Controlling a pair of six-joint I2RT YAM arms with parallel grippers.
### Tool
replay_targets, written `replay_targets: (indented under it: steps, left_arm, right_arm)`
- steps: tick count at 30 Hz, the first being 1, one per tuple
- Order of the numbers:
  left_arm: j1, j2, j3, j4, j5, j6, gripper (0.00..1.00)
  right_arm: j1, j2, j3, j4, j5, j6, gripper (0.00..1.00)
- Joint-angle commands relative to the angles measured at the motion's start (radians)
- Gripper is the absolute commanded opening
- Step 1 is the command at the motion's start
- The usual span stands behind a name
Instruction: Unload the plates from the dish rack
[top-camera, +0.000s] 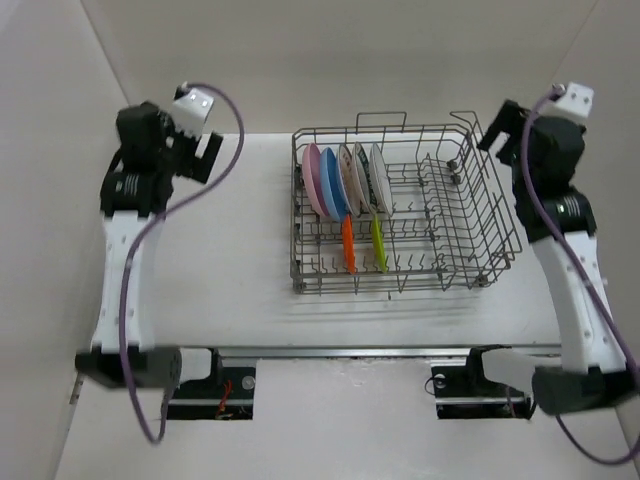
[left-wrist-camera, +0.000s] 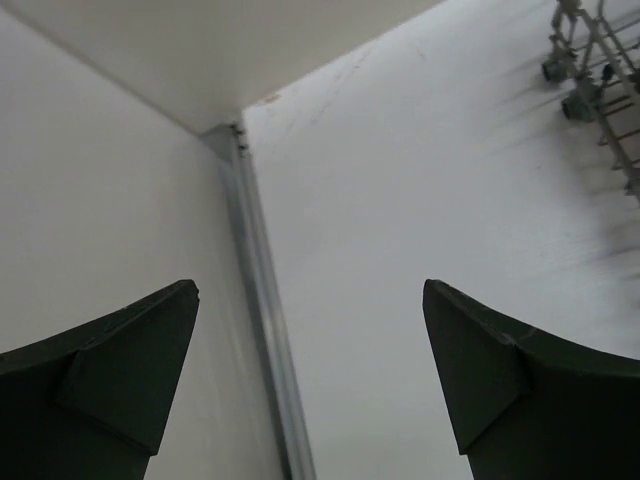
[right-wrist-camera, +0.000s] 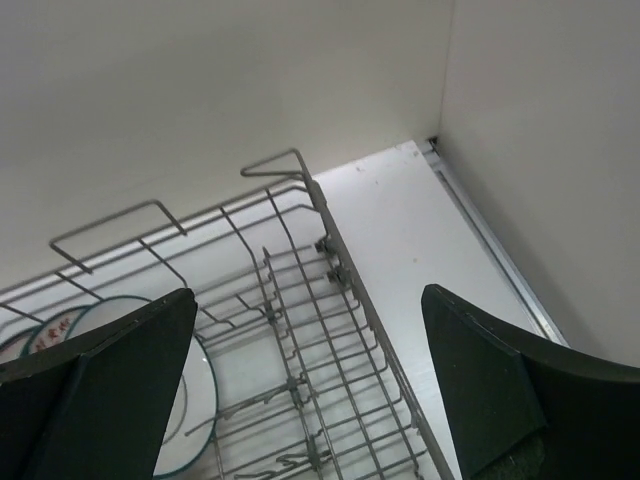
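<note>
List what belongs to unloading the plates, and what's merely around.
For the job:
dish rack
pink plate
blue plate
white patterned plates
orange plate
yellow-green plate

Merely around:
table
purple cables
metal rail at the table's edge

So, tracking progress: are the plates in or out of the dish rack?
In. The plates stand on edge inside the dish rack.

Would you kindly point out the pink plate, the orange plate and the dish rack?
pink plate (top-camera: 314, 182), top external view, its face.
orange plate (top-camera: 347, 243), top external view, its rim.
dish rack (top-camera: 493, 215), top external view, right wall.
</note>
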Motion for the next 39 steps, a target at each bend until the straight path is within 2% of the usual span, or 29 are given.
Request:
replay_targets:
  steps: [1, 2, 4, 6, 9, 13, 15, 19, 22, 25, 28, 33, 35, 39]
  left_arm:
    - [-0.047, 0.206, 0.275, -0.169, 0.151, -0.084, 0.92]
    - [-0.078, 0.207, 0.276, -0.170, 0.151, -0.097, 0.92]
    - [-0.173, 0.329, 0.440, -0.191, 0.137, -0.117, 0.92]
    - [-0.214, 0.420, 0.538, -0.191, 0.146, -0.234, 0.92]
    - [-0.236, 0.481, 0.563, -0.179, 0.240, -0.426, 0.92]
    - [-0.279, 0.569, 0.563, -0.148, 0.179, -0.532, 0.88]
    - [-0.326, 0.593, 0.589, -0.148, 0.130, -0.552, 0.83]
    - [-0.412, 0.667, 0.634, -0.174, 0.114, -0.533, 0.81]
    - [-0.445, 0.716, 0.647, -0.183, -0.002, -0.533, 0.76]
    - [-0.465, 0.754, 0.647, -0.183, -0.166, -0.533, 0.65]
    - [-0.465, 0.770, 0.647, -0.183, -0.245, -0.549, 0.56]
    - [-0.478, 0.770, 0.635, -0.183, -0.173, -0.580, 0.56]
    - [-0.508, 0.770, 0.609, -0.183, -0.260, -0.560, 0.56]
    - [-0.508, 0.834, 0.624, -0.223, -0.327, -0.537, 0.54]
  right_arm:
    - [-0.002, 0.195, 0.222, -0.158, -0.048, -0.057, 1.00]
    - [-0.002, 0.216, 0.244, -0.171, -0.047, -0.057, 1.00]
    - [-0.002, 0.227, 0.255, -0.171, -0.038, -0.035, 1.00]
    - [-0.002, 0.227, 0.216, -0.148, -0.038, -0.021, 1.00]
    - [-0.002, 0.204, 0.130, -0.096, -0.003, 0.000, 1.00]
    - [-0.002, 0.191, 0.073, -0.060, 0.040, 0.025, 1.00]
    - [0.009, 0.191, 0.064, -0.060, 0.084, 0.025, 1.00]
    - [0.009, 0.223, 0.038, -0.071, 0.178, 0.025, 1.00]
    - [0.018, 0.265, 0.038, -0.112, 0.193, 0.025, 1.00]
    - [0.018, 0.274, 0.038, -0.113, 0.207, 0.035, 1.00]
    - [0.018, 0.274, 0.016, -0.113, 0.172, 0.035, 1.00]
    - [0.018, 0.243, -0.034, -0.071, 0.149, 0.035, 1.00]
    - [0.018, 0.243, -0.044, -0.071, 0.140, 0.035, 1.00]
    - [0.018, 0.243, -0.053, -0.071, 0.140, 0.035, 1.00]
